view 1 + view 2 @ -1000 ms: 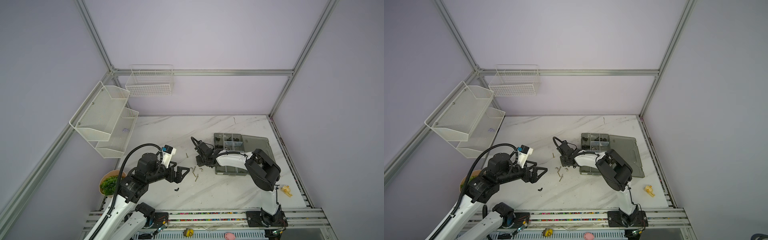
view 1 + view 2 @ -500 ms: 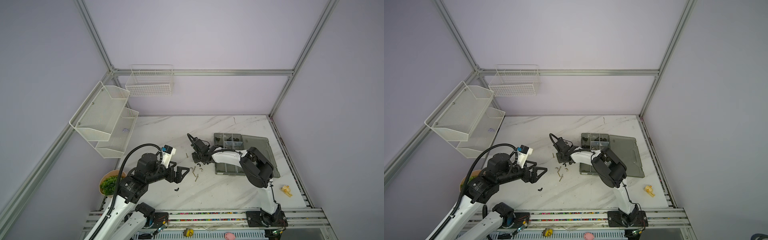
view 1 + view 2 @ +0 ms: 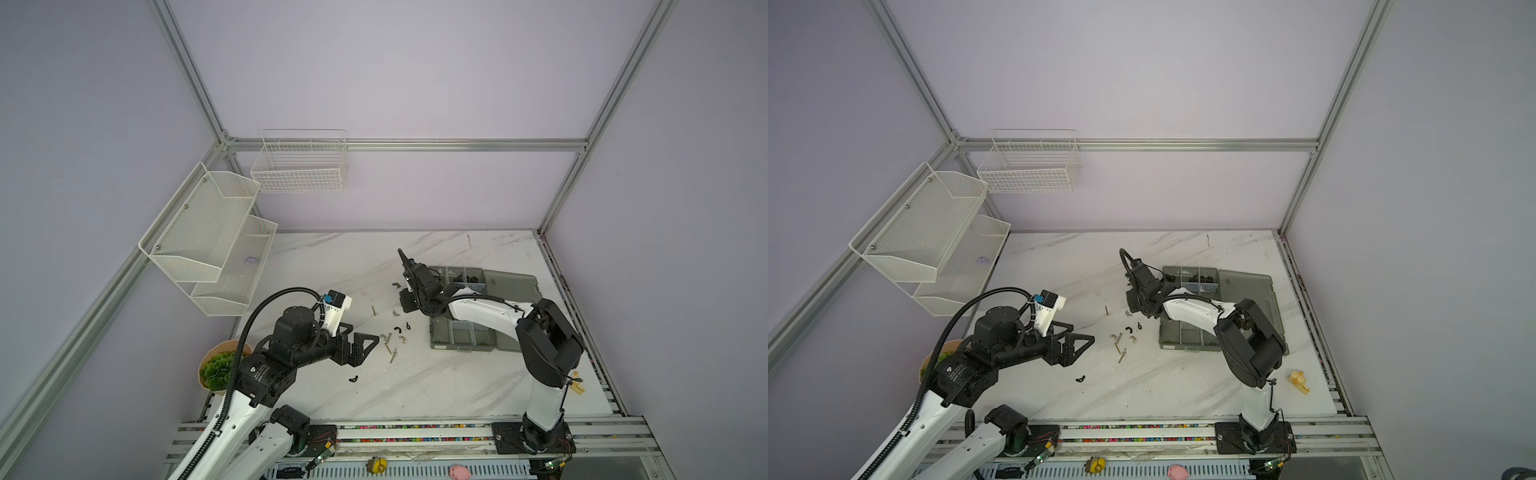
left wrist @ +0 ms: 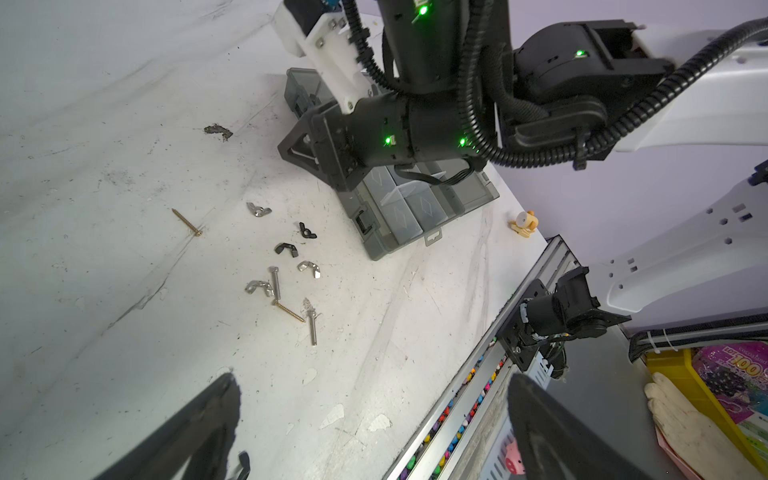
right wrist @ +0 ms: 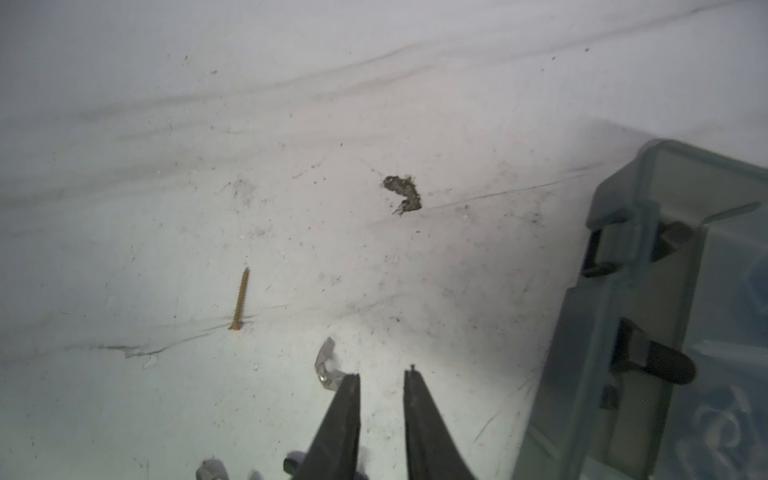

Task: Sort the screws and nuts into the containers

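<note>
White marbled table point(image 3: 332, 266) holds everything. At the left, the left gripper point(image 4: 372, 382) hangs over it with jaws wide apart and nothing between them. One black wing nut point(image 3: 353, 379) lies alone on the table near this gripper, on the side toward the robot's base. Ahead of its tips lies a loose group: two more black nuts point(image 4: 286, 248), silver wing nuts point(image 4: 309, 268), two silver screws point(image 4: 274, 282) and a brass screw point(image 4: 289, 311), some of them touching. Beyond the group, a second brass screw point(image 5: 240, 299) lies apart, beside the right gripper point(image 5: 382, 374). This gripper points down at the table, its jaws parted by a narrow gap only, and it holds nothing (whether the tips touch the table I cannot tell). A silver nut point(image 5: 326, 370) lies just beside one finger point(image 5: 340, 415), outside the gap. A dark scrap point(image 5: 403, 193) lies ahead of the tips, well apart. Just to the right of the gripper in both top views stands the grey box point(image 3: 461, 346), lid point(image 3: 513, 282) open; its far compartments point(image 3: 467, 276) contain small dark pieces.
</note>
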You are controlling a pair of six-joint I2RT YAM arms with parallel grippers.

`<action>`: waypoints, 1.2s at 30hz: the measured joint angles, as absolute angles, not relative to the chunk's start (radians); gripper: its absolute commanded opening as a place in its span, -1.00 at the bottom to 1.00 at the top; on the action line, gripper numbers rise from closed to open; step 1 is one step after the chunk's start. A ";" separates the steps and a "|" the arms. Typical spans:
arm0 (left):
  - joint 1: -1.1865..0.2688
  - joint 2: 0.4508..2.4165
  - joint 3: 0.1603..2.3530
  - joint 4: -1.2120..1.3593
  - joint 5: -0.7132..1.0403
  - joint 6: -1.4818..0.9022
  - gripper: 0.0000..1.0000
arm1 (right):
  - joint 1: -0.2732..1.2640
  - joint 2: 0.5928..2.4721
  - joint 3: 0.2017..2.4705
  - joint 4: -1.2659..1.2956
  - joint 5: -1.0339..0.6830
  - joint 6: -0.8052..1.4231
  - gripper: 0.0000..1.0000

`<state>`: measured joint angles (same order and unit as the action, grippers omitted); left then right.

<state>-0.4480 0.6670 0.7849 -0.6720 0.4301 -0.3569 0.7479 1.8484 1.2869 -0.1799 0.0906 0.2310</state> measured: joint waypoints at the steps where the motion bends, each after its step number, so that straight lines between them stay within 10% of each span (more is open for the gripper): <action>1: -0.448 0.667 0.785 -0.672 0.430 -0.356 0.99 | 0.744 1.846 1.287 -0.174 0.082 0.225 -0.36; 26: -0.448 0.668 0.785 -0.672 0.422 -0.356 0.99 | 0.800 2.033 1.287 -0.094 -0.017 0.179 -0.36; 36: -0.448 0.670 0.785 -0.672 0.417 -0.356 0.99 | 0.808 2.072 1.338 -0.095 -0.012 0.156 -0.76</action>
